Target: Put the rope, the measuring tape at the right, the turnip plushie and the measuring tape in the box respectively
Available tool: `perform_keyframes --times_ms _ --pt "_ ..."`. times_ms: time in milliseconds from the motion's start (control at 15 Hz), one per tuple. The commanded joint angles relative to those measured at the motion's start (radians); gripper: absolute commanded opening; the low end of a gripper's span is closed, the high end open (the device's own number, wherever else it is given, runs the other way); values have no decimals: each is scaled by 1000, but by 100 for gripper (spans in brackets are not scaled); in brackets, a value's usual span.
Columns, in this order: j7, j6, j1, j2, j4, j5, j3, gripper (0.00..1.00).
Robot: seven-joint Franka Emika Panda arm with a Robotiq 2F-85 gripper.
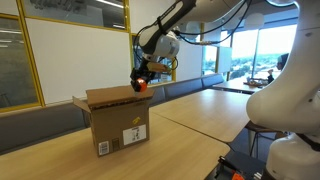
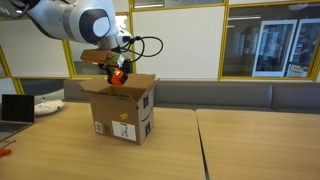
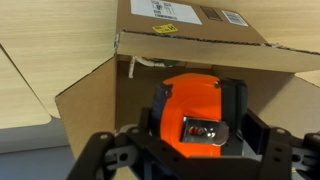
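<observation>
My gripper (image 3: 196, 132) is shut on an orange and black measuring tape (image 3: 190, 105), whose metal belt clip faces the wrist camera. It hangs just above the open top of the brown cardboard box (image 3: 85, 95). In both exterior views the gripper (image 1: 142, 84) (image 2: 118, 76) holds the tape right over the box (image 1: 120, 125) (image 2: 125, 115), whose flaps stand open. A short piece of thin white rope (image 3: 142, 64) shows inside the box by its near wall. The turnip plushie is out of view.
The box stands on a wooden table (image 1: 200, 115) (image 2: 240, 140) made of joined tops. A laptop (image 2: 12, 108) and a white object (image 2: 48, 105) lie at one end. A large white robot body (image 1: 290, 110) stands close beside the table. A bench runs behind it.
</observation>
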Motion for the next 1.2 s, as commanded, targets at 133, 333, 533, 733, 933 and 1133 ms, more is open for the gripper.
perform_keyframes --times_ms 133,333,533,733,933,1133 --pt "274 31 30 237 68 -380 5 62" --pt "425 -8 172 352 119 -596 -126 62" --pt "551 -61 348 485 232 -772 -274 62" --pt "613 -104 495 613 380 -862 -381 62" --pt "623 -141 590 702 501 -870 -436 99" --pt "516 -106 776 670 571 -680 -637 100"
